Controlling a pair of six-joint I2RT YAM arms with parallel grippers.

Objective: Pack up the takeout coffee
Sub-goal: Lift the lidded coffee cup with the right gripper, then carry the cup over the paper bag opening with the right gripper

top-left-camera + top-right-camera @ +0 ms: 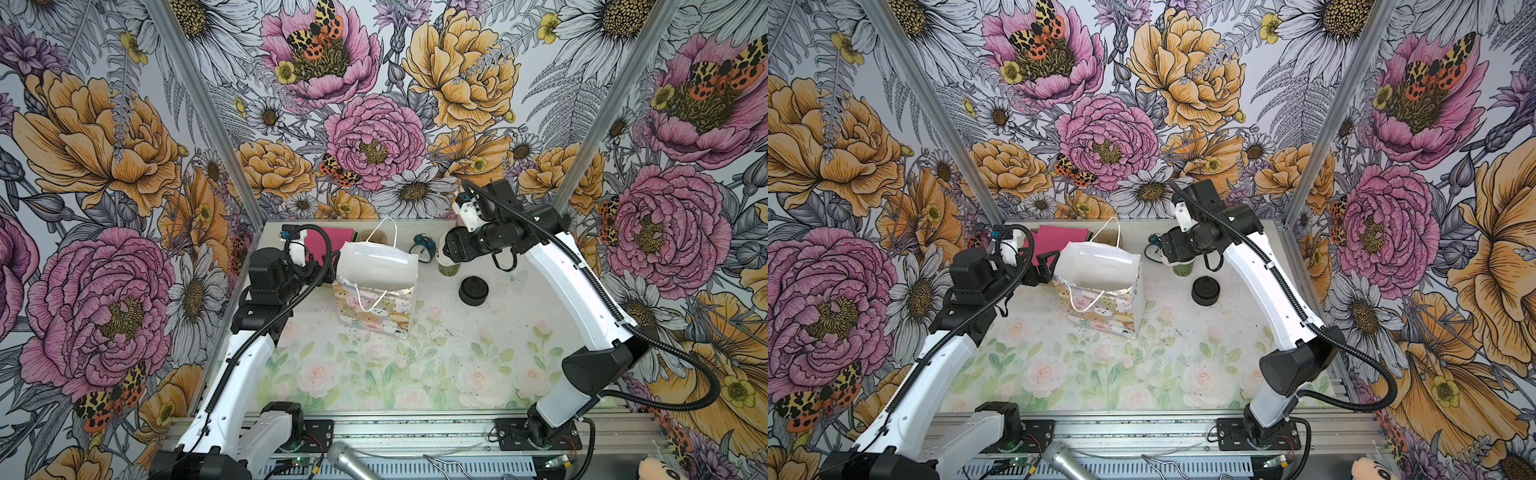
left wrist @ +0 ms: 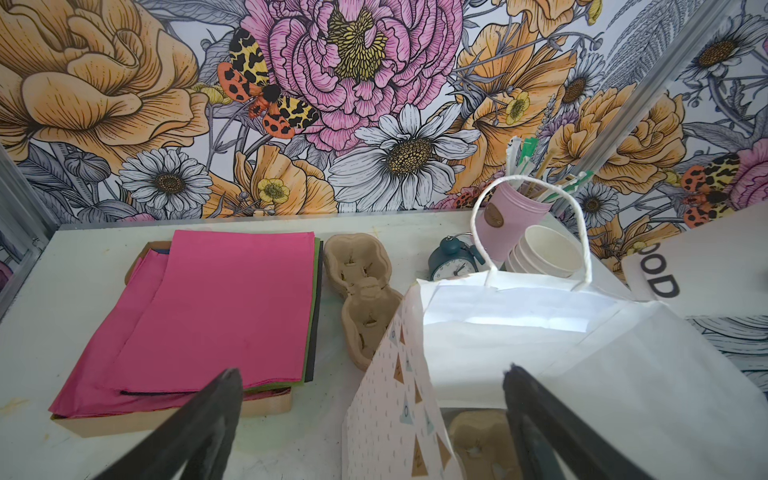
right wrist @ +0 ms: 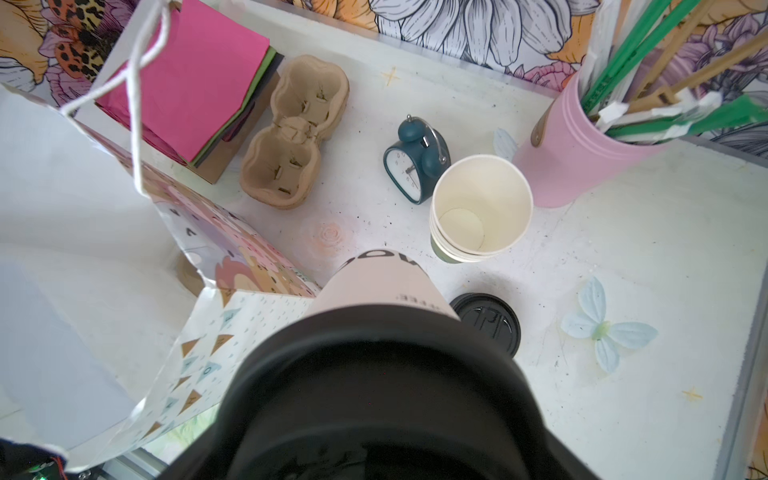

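1. Right jaws: on my right gripper [image 1: 448,249] the fingers are mostly hidden behind the load in the right wrist view. I judge them clenched on the takeout coffee [image 3: 374,286], since the cup hangs clear of the table [image 1: 457,353] before my right wrist camera. Its black lid [image 3: 374,374] is nearest the lens and its base points away.
2. Left jaws: my left gripper [image 2: 372,374] is spread wide and grasps nothing. The side wall of the gift bag [image 2: 395,395] stands between the two fingers, and I cannot tell whether either finger touches it.
3. Takeout coffee, location: in the air just beside the bag's open mouth, on the side toward the stack of paper cups [image 3: 498,195]. It lies over rather than upright, going by the sideways lettering in the left wrist view. It is not yet inside.
4. Bag contents: one pulp carrier [image 2: 478,432] sits on the bottom. A second carrier [image 2: 361,291] lies on the table behind the bag.
5. Done, by my reckoning: cup lidded and lifted, bag standing open, carrier in.
6. Left to do: bring the cup over the mouth, right it, lower it into the carrier, let go.
7. Left wrist view: the carrier inside the bag, and the cup's lettered wall at rim height.
8. Right wrist view only: the lid close up, and the cup's base seen against the table.
9. Both top views: the whole layout, with the bag upright between my arms. My right wrist covers nearly all of the cup there.
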